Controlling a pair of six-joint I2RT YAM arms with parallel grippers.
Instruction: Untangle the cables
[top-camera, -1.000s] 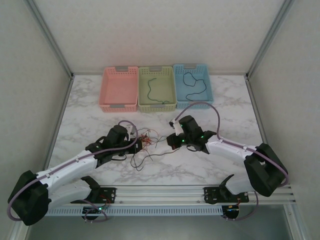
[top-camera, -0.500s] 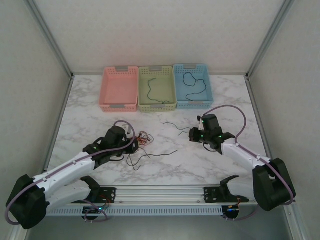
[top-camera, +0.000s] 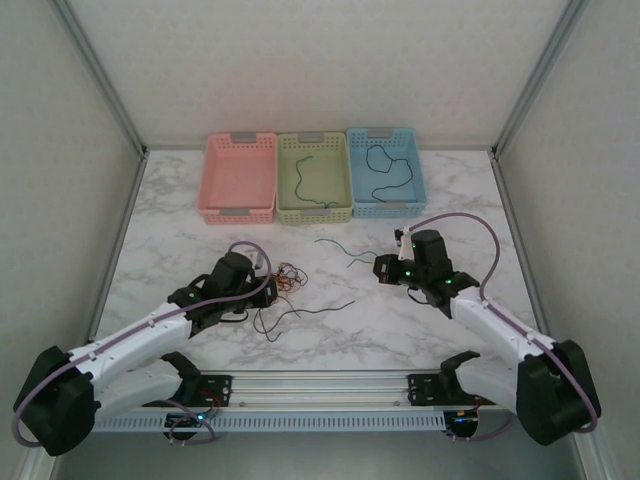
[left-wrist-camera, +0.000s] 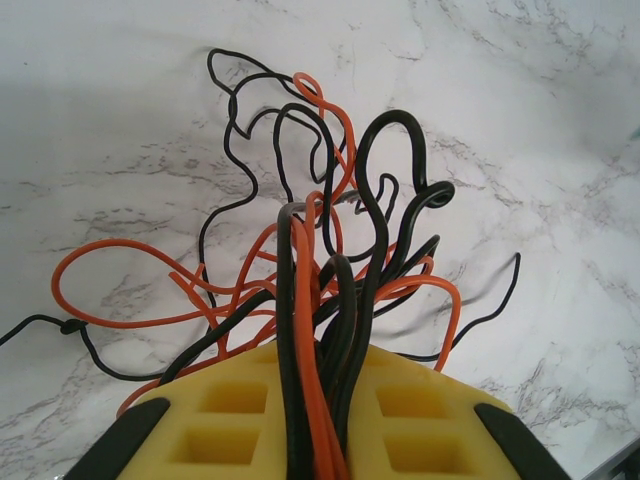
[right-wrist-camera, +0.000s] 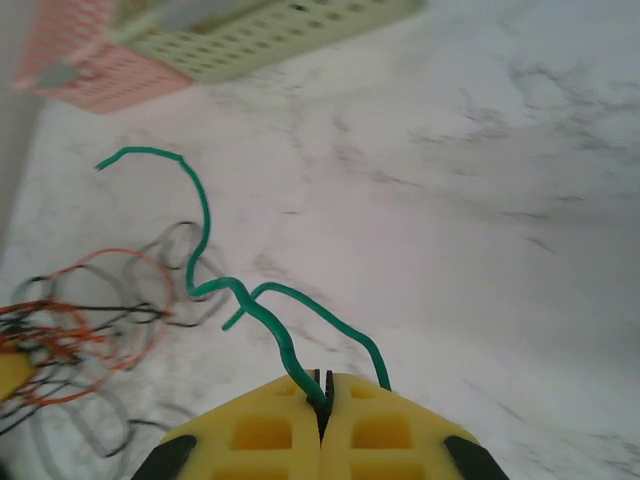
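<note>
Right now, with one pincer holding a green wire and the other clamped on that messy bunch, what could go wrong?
The right pincer pinches the green wire only at the very tip of its pads, so it might slip out on the way to the green basket. The left pincer is shut on several black and orange strands of the tangle at once; pulling could tighten the knots rather than free one wire.

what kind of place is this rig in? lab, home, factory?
Probably a lab robot cell, not a home: white panel walls on aluminium framing, a marble-pattern tabletop, and the left arm and right arm bolted to a rail.
</note>
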